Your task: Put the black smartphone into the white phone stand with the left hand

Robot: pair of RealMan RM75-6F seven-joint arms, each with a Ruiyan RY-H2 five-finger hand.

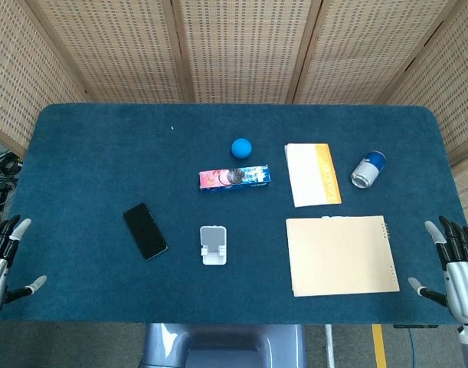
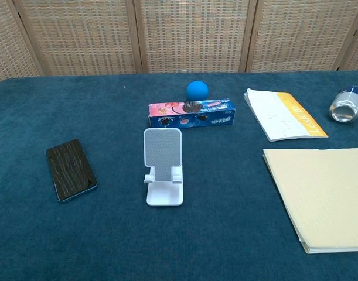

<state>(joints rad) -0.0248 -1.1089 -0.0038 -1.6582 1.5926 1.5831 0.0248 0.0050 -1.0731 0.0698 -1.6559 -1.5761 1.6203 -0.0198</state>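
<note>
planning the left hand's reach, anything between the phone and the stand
Nothing: only bare blue cloth between the black smartphone and the white phone stand, plain in chest and head views.

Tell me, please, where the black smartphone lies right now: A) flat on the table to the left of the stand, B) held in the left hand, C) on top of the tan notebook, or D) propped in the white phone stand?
A: the black smartphone lies flat on the table, left of the empty white phone stand.
</note>
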